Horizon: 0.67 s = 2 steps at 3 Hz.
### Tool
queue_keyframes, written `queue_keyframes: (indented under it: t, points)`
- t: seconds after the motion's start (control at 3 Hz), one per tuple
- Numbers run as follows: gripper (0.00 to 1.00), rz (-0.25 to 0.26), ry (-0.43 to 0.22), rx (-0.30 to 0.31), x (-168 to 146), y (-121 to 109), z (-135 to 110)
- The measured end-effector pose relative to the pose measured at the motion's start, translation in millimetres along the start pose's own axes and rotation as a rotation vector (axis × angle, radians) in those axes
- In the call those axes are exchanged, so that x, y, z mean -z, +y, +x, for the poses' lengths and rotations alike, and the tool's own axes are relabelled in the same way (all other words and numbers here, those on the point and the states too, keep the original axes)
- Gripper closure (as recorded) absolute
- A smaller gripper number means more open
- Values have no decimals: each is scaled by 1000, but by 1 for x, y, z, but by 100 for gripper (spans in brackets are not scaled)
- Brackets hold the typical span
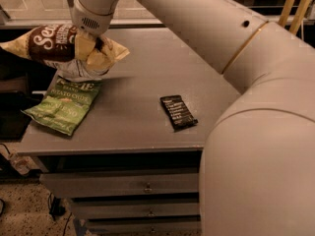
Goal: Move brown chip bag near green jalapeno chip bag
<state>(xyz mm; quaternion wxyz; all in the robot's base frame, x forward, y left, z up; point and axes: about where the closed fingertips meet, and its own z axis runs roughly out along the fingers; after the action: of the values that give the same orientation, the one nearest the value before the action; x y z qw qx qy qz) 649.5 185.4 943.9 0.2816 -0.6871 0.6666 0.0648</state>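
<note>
Far left: puffy, crinkled brown chip bag (pixel 51 44), dark brown panel with white script, pale tan-yellow ends. It is off the desk surface, held in the air over the rear left corner. Its pointed left end reaches past the desk's left edge.

Below it: flat, bright green jalapeno chip bag (pixel 63 105) with pale lettering, lying on the front left part of the desk. Its lower left corner reaches the desk edge. In this view the underside of the brown chip bag overlaps the green bag's top edge. Cannot tell whether the two touch.

Claw (pixel 94 47): at the right end of the brown chip bag, pointing down from a round pale wrist with a small grille. It is clamped on the bag. The tan foil is bunched and creased around it, and most of the fingers are buried in the folds.

Desk (pixel 142 58): flat grey top, shallow grey drawers (pixel 147 185) with small knobs underneath. A soft shadow lies on the top just right of the held bag.

Centre right: small flat black rectangular packet (pixel 178 112) with pale print, lying on the desk near the front edge, well apart from both bags.

Right: thick beige robot arm (pixel 231 58) with a thin gold band, crossing from the lower right up to the wrist.
</note>
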Motion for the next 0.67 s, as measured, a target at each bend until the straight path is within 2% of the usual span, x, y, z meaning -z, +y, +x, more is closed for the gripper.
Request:
queue_keyframes:
  t: [0.33, 0.67]
  points:
    - [100, -9, 31, 11, -14, -1, 4]
    - [85, -12, 33, 13, -17, -1, 4]
